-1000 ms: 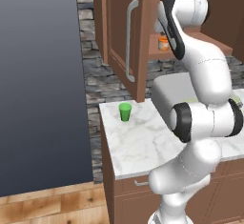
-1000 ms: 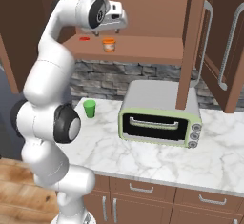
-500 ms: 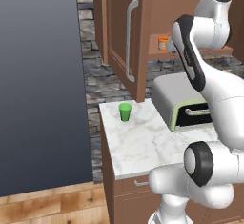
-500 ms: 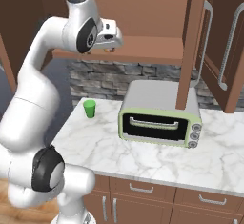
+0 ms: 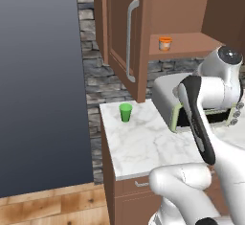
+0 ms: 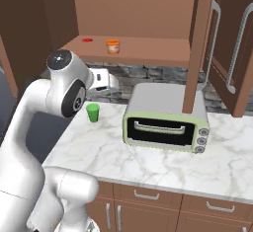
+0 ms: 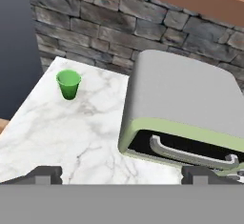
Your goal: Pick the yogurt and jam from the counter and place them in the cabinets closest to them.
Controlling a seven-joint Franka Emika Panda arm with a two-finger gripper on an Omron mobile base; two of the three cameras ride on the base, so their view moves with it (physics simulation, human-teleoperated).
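- Gripper (image 7: 122,174): fingertips set wide apart, nothing between them; it looks down over the counter (image 7: 62,137).
- Orange-lidded jar (image 6: 113,46): upright on the shelf of the open cabinets (image 6: 148,53), above the toaster oven (image 6: 165,120).
- Small red item (image 6: 87,40): flat on the same shelf, left of the jar.
- Green cup (image 5: 126,112): upright on the marble counter, left of the toaster oven and apart from it.
- Cabinet door (image 5: 127,32): swung open, above the cup.

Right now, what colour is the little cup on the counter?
The cup is bright green, clearest in the hand view.
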